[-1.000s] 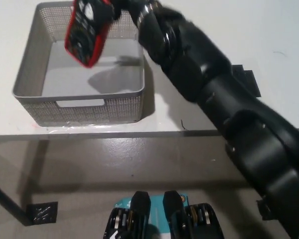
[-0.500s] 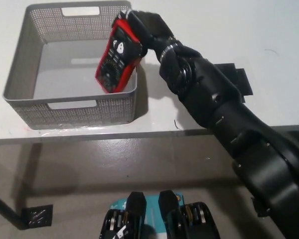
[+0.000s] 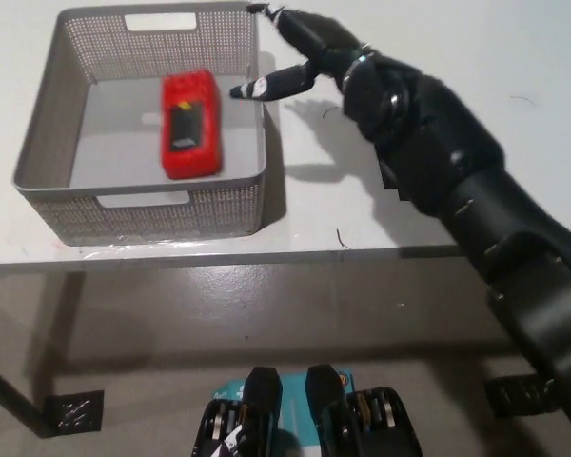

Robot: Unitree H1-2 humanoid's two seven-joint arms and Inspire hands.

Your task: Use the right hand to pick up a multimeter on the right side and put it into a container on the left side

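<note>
one white desk point(image 3: 428, 114) fills the upper part of the view, with its front edge running across the middle and grey floor point(image 3: 171, 333) below it. one black arm point(image 3: 457, 181) comes in from the lower right and reaches up and left over the desk. one grey mesh basket point(image 3: 52, 95) stands on the left part of the desk, square, with a cut-out handle in its far wall and another in its near wall. one red multimeter point(image 3: 190, 124) lies flat on the basket floor, a little right of the middle, with a dark panel on its upper face. its long axis runs from the near wall toward the far wall, tilted only slightly, so one short end points to the far wall and the other to the near wall. one robot hand, the right point(image 3: 300, 57), hovers over the basket's far right corner, released, with its fingers point(image 3: 266, 86) spread and holding nothing. the multimeter lies to the left of this robot hand and lower, apart from it, with one fingertip reaching over the right wall just beside the multimeter's far right corner. small dark marks point(image 3: 341, 238) dot the desk near its front edge.
</note>
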